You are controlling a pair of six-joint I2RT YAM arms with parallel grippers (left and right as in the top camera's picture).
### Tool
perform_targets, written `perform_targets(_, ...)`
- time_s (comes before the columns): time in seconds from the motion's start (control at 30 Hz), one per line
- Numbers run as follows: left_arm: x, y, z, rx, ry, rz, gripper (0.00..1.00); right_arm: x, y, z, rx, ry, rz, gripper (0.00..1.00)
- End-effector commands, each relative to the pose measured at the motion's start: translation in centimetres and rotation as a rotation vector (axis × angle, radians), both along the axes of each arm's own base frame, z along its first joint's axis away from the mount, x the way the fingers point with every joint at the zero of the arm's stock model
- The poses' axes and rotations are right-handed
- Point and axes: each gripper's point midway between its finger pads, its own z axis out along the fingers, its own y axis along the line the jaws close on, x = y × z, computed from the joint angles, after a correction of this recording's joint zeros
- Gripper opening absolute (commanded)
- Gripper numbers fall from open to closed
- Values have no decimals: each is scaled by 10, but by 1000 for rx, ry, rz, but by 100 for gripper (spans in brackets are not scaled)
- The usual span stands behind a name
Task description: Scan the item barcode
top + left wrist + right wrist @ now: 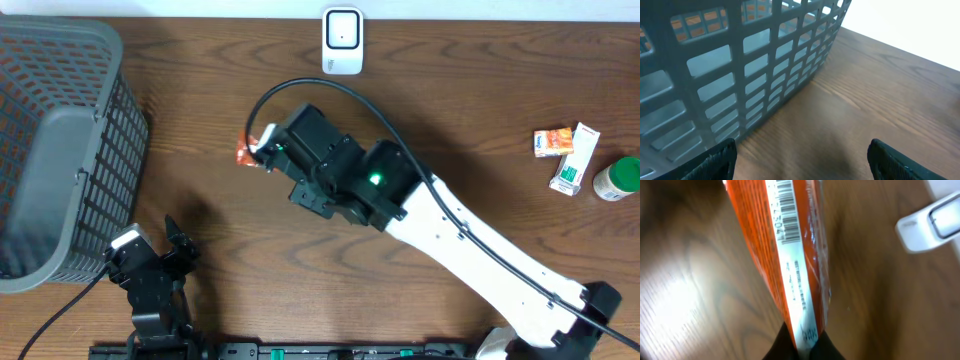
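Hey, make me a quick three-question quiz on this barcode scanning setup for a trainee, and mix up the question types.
1. True or false: the left pincer, beside the grey basket, is open and empty.
2. The right pincer is shut on: A the grey basket, B an orange packet, C nothing.
3. Fill in: the right wrist view shows the packet's ____, with the white scanner beyond it.
Key: 1 true; 2 B; 3 barcode.

Overhead downward, wrists close; scanner [342, 40] shared
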Motion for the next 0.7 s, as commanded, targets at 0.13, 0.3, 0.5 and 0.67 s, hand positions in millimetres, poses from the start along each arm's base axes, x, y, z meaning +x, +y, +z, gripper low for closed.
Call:
perform_targets(0.13, -1, 3, -3, -1, 4, 17, 84, 27, -31, -112, 28, 117, -211, 1)
perform_targets(0.3, -1, 3, -3, 0, 4, 17, 84, 21, -31, -148, 57, 195, -202, 1)
perform_targets(0.5, -1, 3, -3, -1, 4, 17, 84, 12, -28, -175, 45, 276, -212, 14)
perform_targets(0.67, -1, 3, -3, -1, 4, 17, 84, 3, -16, -172, 124, 359, -174, 66)
